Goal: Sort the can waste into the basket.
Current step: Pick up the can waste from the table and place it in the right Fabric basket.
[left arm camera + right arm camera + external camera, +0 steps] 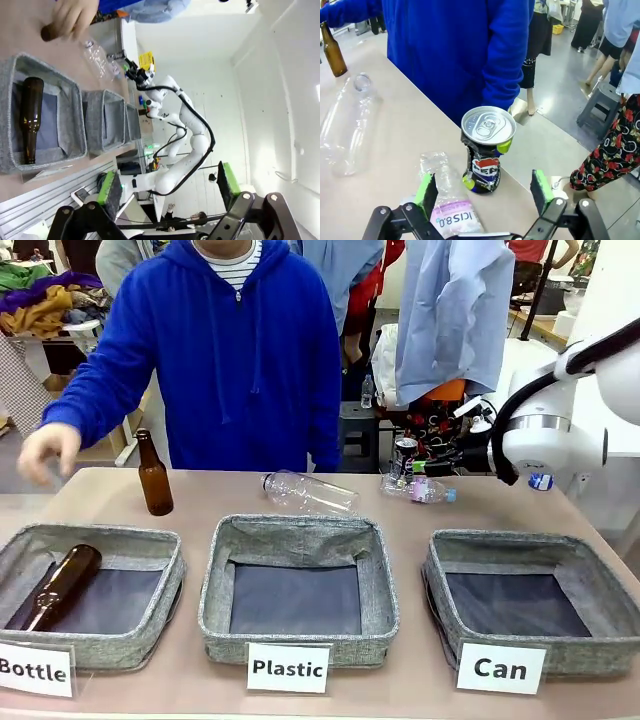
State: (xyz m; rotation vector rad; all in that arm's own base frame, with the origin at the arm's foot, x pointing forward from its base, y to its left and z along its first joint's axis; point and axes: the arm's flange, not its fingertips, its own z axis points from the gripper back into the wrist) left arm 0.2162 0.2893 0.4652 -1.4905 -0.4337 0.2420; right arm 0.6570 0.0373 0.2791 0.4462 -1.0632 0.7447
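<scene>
The crushed can [403,454], dark with red and blue marks, stands upright near the table's back edge, just right of centre. In the right wrist view the crushed can [485,150] sits just beyond my right gripper [482,194], in line with the gap between its open green pads [426,192]. The right gripper [430,464] reaches in from the right. The grey "Can" basket [452,580] stands at the front right with nothing in it. A small blue thing [540,481] peeks out under the right wrist; I cannot tell if it is the blue can. My left gripper [169,186] hangs open, off the table.
A small clear bottle [420,490] lies right beside the crushed can, and a larger one [310,492] lies mid-table. A brown bottle [153,475] stands far left near the person's hand [45,450]. Another brown bottle [60,585] lies in the "Bottle" basket [170,580]. The "Plastic" basket [215,590] sits in the middle.
</scene>
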